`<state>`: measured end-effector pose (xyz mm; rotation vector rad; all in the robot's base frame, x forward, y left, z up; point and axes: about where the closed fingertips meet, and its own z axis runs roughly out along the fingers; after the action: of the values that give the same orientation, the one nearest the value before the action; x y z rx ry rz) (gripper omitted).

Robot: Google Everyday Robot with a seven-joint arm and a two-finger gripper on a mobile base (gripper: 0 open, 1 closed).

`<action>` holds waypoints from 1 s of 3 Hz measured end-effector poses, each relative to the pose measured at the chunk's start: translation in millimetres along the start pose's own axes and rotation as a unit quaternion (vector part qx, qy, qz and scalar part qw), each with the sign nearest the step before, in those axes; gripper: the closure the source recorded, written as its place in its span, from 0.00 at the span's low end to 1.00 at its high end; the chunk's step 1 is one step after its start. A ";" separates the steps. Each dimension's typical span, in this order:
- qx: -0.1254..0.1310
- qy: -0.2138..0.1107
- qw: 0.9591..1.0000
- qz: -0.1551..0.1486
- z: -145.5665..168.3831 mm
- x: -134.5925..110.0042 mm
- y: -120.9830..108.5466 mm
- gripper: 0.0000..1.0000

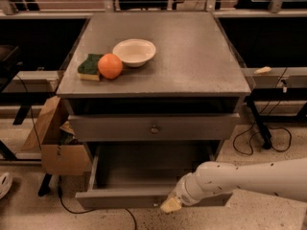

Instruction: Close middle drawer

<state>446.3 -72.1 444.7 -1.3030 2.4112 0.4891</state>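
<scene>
Pushing is the step in hand: my tool (171,205) sits at the front of the middle drawer (115,199), which stands pulled well out beneath the upper drawer (120,127). Tool apart or together, I cannot tell. Next, I judge, comes a straight, level shove inward.

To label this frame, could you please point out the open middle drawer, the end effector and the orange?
middle drawer (120,199): camera view, front panel.
end effector (171,205): camera view, tip at drawer front.
orange (110,65): camera view, centre.
</scene>
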 end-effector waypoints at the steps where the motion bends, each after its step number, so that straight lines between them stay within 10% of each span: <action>1: 0.000 0.000 1.000 0.000 -0.7 2.3 3.6 0.00; 3: 0.000 -0.001 1.000 -0.003 0.9 0.2 6.9 0.00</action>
<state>440.4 -68.3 444.7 -1.3080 2.4048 0.4878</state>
